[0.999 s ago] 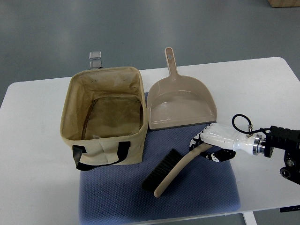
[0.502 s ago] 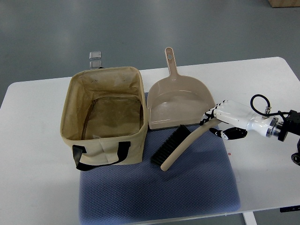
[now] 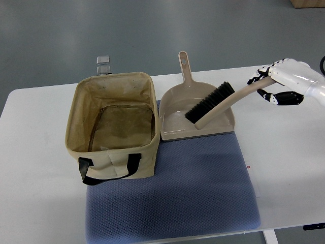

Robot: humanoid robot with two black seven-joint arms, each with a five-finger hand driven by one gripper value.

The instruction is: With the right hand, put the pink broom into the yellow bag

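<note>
Right robot hand entering from the right edge, fingers curled around the upper end of the pink broom's handle. Broom held clear of the surface, tilted, bristles pointing down and left, hanging above the pan of the dustpan; whether the lower end touches the pan cannot be told. Yellow bag standing open at left, just beside the dustpan, black handle strap on its near wall, inside holding nothing visible. Blue mat spread under the bag's near side and in front of the dustpan, nothing resting on its open part. Small clear clip near the far edge behind the bag. Left arm out of view. Progress, judged from the layout: grasp and lift done; carry leftward over the dustpan and across the bag's rim not yet done; lowering into the opening and release also left. Roughly mid-task, with the broom near but not above the bag.
</note>
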